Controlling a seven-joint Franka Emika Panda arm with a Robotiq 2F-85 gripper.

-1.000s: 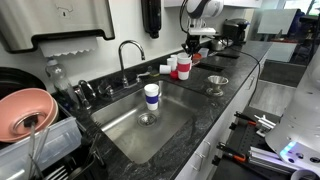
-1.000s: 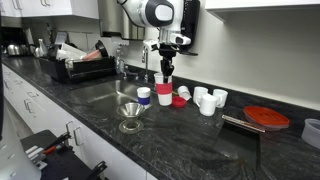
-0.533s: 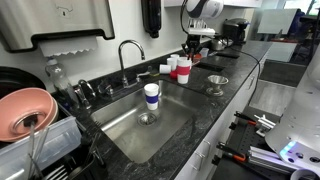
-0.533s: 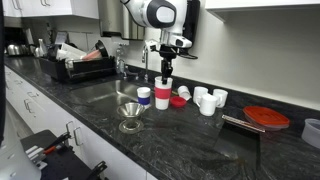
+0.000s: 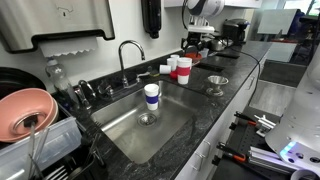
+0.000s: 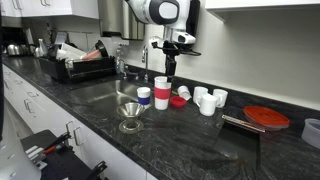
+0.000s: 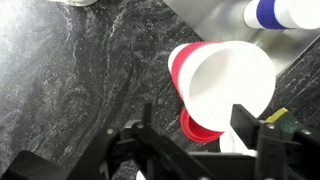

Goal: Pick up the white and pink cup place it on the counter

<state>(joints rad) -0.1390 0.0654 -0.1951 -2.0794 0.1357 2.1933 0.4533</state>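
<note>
The white and pink cup [image 5: 183,68] [image 6: 162,92] stands upright on the dark speckled counter [image 5: 232,95] [image 6: 200,142], just beyond the sink. In the wrist view I look down into the cup's white mouth [image 7: 225,80], with its pink side showing at the left. My gripper [image 5: 193,47] [image 6: 168,67] [image 7: 195,125] hangs over one side of the cup's rim, with one finger over its mouth. The jaws stand apart and hold nothing.
A blue-banded white cup [image 5: 151,95] [image 6: 144,96] [image 7: 275,12] stands in the steel sink [image 5: 165,130]. A red lid [image 6: 179,100] and white cups [image 6: 207,100] sit close by. A steel funnel [image 5: 216,84] [image 6: 130,110], a red-lidded food container [image 6: 266,117], a faucet [image 5: 128,55] and a dish rack [image 6: 80,66] are also there.
The jaws have opened off the white and pink cup and the gripper has risen a little above it. The cup stays standing on the counter.
</note>
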